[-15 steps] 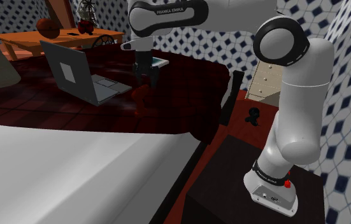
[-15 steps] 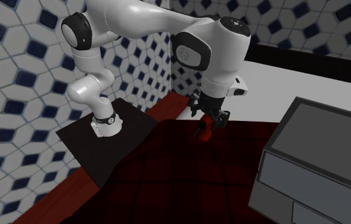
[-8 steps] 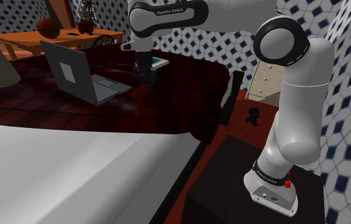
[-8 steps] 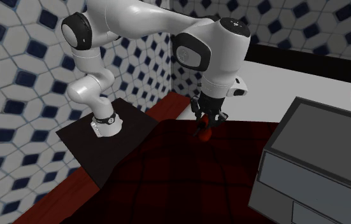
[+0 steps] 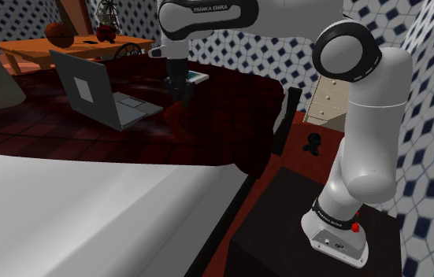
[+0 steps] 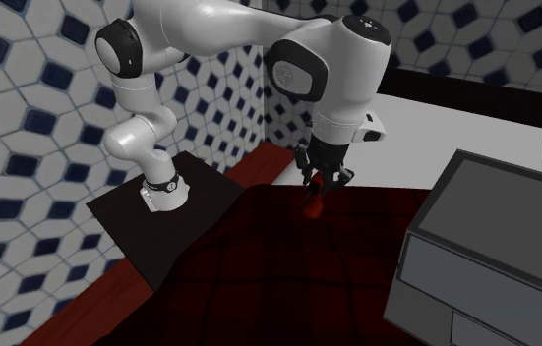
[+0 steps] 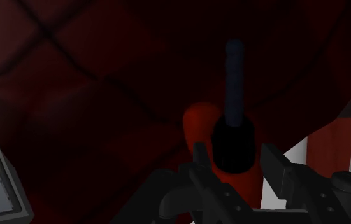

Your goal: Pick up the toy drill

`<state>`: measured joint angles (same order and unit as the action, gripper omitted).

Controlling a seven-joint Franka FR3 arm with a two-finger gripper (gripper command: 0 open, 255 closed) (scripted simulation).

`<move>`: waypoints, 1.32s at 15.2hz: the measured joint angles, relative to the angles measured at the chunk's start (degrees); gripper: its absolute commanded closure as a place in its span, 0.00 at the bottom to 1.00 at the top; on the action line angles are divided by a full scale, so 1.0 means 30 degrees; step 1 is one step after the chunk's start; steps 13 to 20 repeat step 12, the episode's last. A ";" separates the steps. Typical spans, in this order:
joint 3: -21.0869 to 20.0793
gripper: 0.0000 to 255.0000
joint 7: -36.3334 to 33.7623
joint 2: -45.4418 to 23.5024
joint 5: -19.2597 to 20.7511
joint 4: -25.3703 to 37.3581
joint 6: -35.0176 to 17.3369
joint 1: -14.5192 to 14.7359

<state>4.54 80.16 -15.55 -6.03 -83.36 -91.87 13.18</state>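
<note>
Toy drill (image 7: 230, 147) is clasped between the black jaws.

1. The shoulder view looks from behind the stand (image 5: 274, 228) over the table (image 5: 231, 102).
2. The second exterior view faces the arm (image 6: 210, 29) across it; both show the laptop (image 5: 97, 94).
3. The wrist view looks closely along the pincer (image 7: 236, 153).

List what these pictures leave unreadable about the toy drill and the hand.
Shoulder view: toy drill blends into the dark red surface; lifted or resting, unclear.
Wrist view: the hand covers the drill's lower body; the bottom edge cuts it off.
Second exterior view: drill too small to show its shape.
</note>
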 measured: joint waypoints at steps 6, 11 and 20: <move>0.0001 1.00 -0.0130 -0.0096 -0.0007 0.1636 0.1538 -0.0031; 0.0015 1.00 -0.0204 -0.0542 -0.0049 0.3561 0.3016 -0.0112; 0.0011 1.00 -0.0231 -0.0643 -0.0058 0.3888 0.3242 -0.0115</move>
